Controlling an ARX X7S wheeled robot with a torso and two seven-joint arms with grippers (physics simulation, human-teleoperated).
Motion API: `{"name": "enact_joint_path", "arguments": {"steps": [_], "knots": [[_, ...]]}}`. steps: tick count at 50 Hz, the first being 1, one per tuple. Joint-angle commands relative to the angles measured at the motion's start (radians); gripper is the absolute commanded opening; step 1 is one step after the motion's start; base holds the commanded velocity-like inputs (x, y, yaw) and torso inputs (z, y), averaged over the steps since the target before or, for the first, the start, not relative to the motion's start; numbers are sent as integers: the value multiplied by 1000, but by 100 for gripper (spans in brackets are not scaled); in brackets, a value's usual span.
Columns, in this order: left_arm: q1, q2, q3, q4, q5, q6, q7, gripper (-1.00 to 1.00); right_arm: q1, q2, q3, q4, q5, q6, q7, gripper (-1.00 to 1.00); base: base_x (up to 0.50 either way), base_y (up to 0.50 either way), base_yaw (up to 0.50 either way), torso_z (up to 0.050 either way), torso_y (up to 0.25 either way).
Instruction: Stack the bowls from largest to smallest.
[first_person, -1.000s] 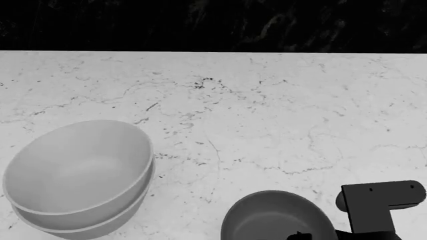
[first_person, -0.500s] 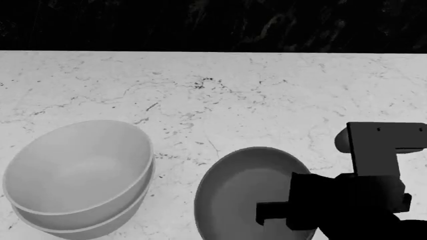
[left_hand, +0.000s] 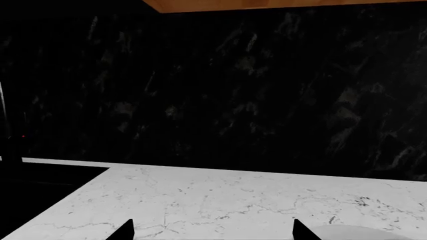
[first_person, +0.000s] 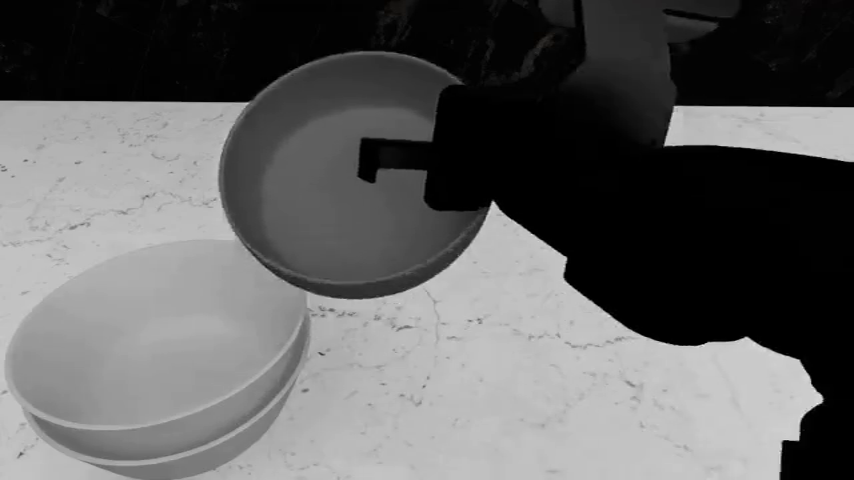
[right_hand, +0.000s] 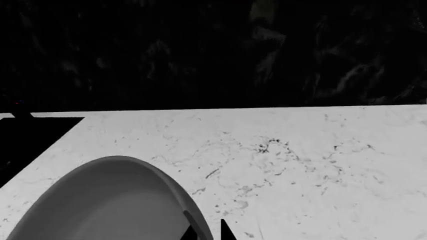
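Two light grey bowls sit nested at the counter's front left: the medium bowl (first_person: 160, 340) rests inside the wide bowl (first_person: 220, 445). My right gripper (first_person: 383, 163) is shut on the rim of the dark charcoal bowl (first_person: 320, 210). It holds that bowl tilted in the air, above and just behind the nested pair. In the right wrist view the gripper (right_hand: 208, 232) pinches the dark bowl's (right_hand: 100, 205) rim between its fingertips. My left gripper (left_hand: 213, 232) is open and empty over the counter. A pale bowl rim (left_hand: 350, 233) shows beside it.
The white marble counter (first_person: 561, 380) runs back to a dark stone wall (first_person: 134, 50). My right arm (first_person: 694, 240) fills the right half of the head view and hides the counter behind it. A dark surface (left_hand: 40, 180) borders the counter's left end.
My right gripper has lifted the dark bowl off the front right of the counter. It has carried it up and to the left, toward the nested bowls.
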Motion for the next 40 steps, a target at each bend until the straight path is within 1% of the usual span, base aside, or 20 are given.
{"name": "enact_joint_path", "arguments": {"steps": [1,10,13,20,25,36,40], "knots": [[10,0,3,-4,12,8,7,100,223,-159,-127,337,-166,-74,-178,-100,0,0,0,0,0],[20,12,6,-19,34,26,29,100,294,-305,-172,591,-204,-136,-288,-100,0,0,0,0,0],[26,13,1,-24,40,32,37,100,326,-338,-186,640,-214,-148,-317,-100,0,1,0,0,0],[35,12,-9,-24,35,36,37,100,298,-371,-221,635,-190,-126,-305,-100,0,0,0,0,0],[41,7,-26,-23,22,37,34,100,235,-371,-251,585,-169,-120,-279,-100,0,0,0,0,0],[58,1,-41,-25,34,40,34,100,184,-366,-303,542,-132,-127,-260,-100,0,0,0,0,0],[58,0,-42,-25,30,41,30,100,160,-353,-303,499,-108,-122,-231,-100,0,0,0,0,0]]}}
